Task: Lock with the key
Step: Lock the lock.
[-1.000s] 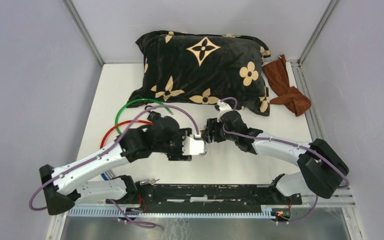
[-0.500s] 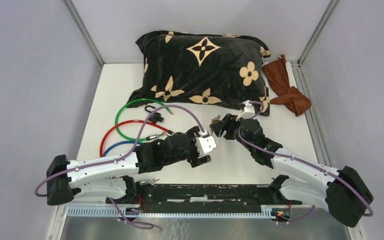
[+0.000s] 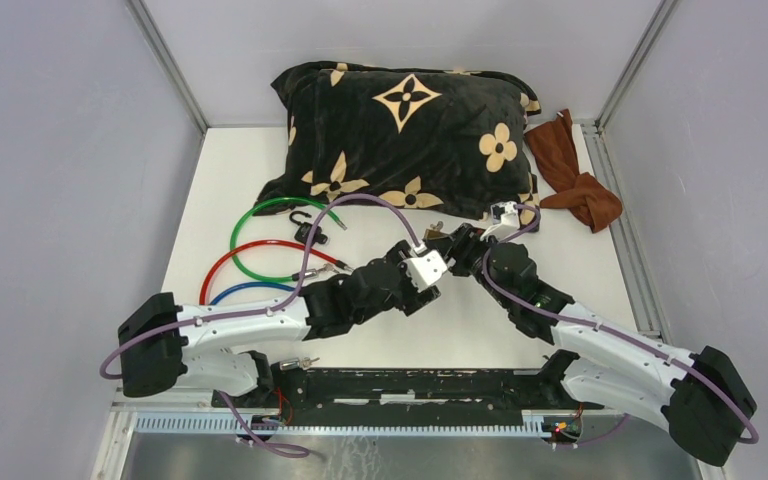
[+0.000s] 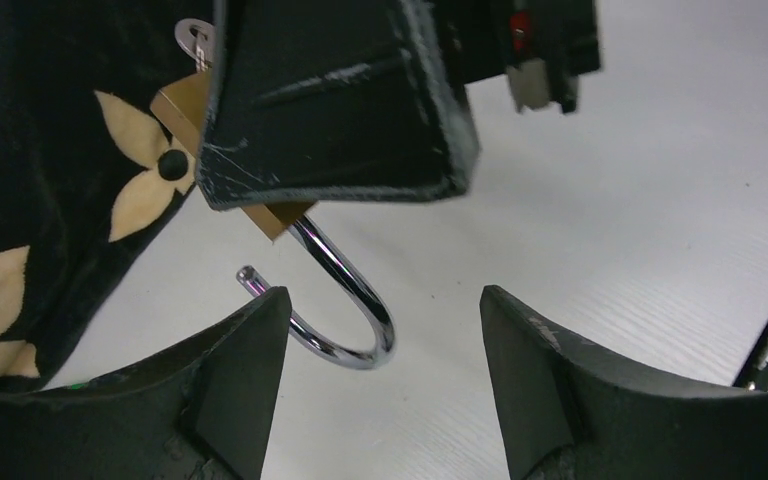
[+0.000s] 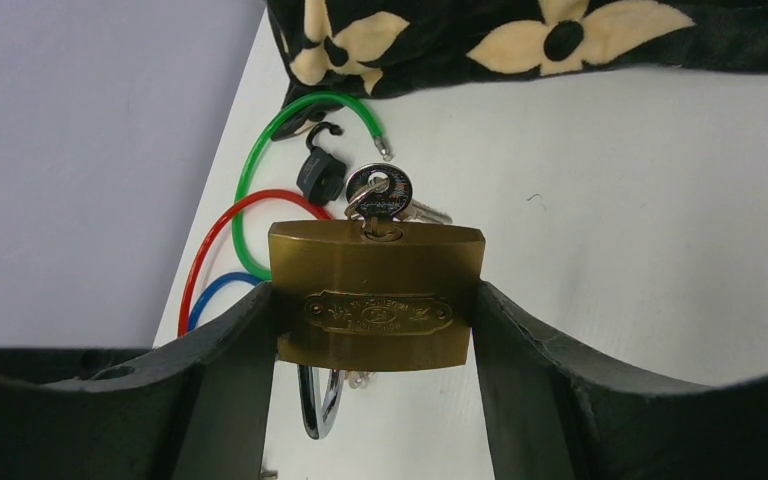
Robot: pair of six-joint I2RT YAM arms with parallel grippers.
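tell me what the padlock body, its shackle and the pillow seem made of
Padlock body: likely brass, dull golden sheen with a stamped plate. Shackle: probably chromed steel, mirror-bright silver. Pillow: soft plush fabric, maybe velvet, matte black pile with tan flowers.

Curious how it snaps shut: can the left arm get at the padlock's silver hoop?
Probably yes: the right gripper holds the padlock only by its body, so the shackle sits free between the open fingers of the left gripper.

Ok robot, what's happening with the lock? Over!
Right gripper clamping brass padlock, key in. Left gripper open around open shackle. Nothing blocking.
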